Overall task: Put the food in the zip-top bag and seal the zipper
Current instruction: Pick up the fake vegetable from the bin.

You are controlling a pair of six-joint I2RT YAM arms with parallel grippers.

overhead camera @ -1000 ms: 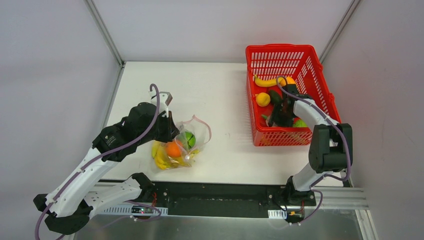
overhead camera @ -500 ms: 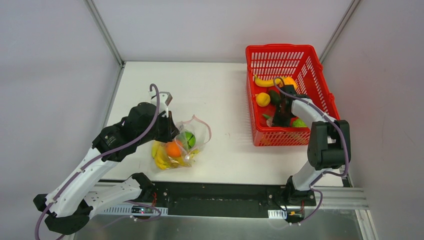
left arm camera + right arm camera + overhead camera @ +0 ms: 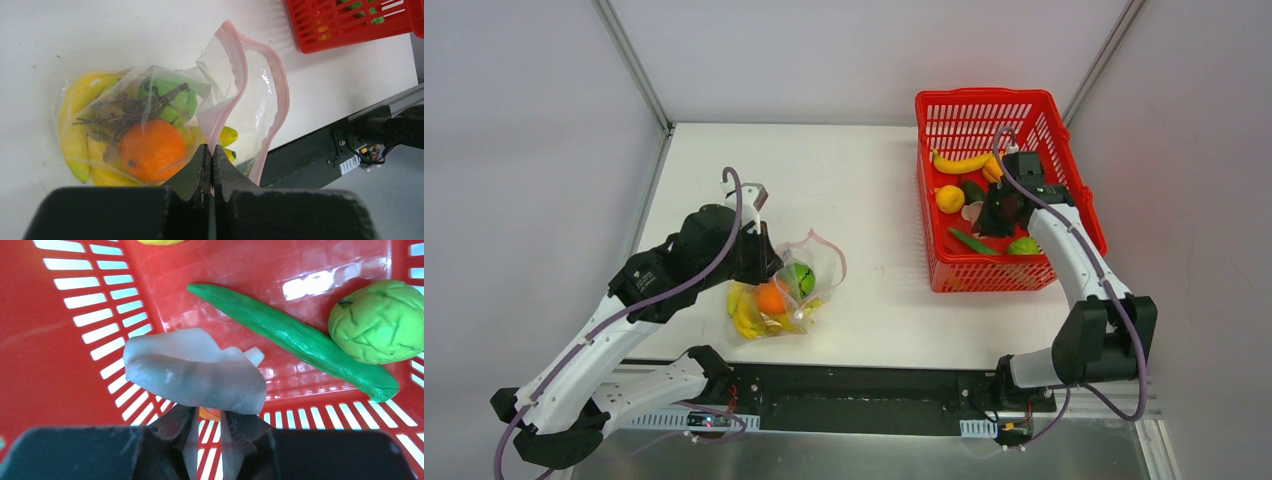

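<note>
The clear zip-top bag (image 3: 796,283) lies on the white table, its mouth gaping. Inside it are an orange (image 3: 152,149), yellow bananas (image 3: 75,125) and a green round piece (image 3: 172,97). My left gripper (image 3: 211,150) is shut on the bag's pink zipper (image 3: 240,65) edge and holds one lip up. Over the red basket (image 3: 944,272), my right gripper (image 3: 209,422) is shut on a pale whitish food piece (image 3: 195,372), which hangs above the basket floor. That same pale piece (image 3: 972,211) shows beside the right gripper (image 3: 986,213) in the top view.
The basket holds a banana (image 3: 959,163), a yellow lemon (image 3: 950,198), a long green pod (image 3: 295,337), a wrinkled green round piece (image 3: 382,320) and some dark bits. The basket's lattice walls surround my right gripper. A black rail runs along the table's near edge.
My right gripper has closed on the pale food piece and risen with it, shifting toward the basket's far side. The left arm and the bag have not moved.
</note>
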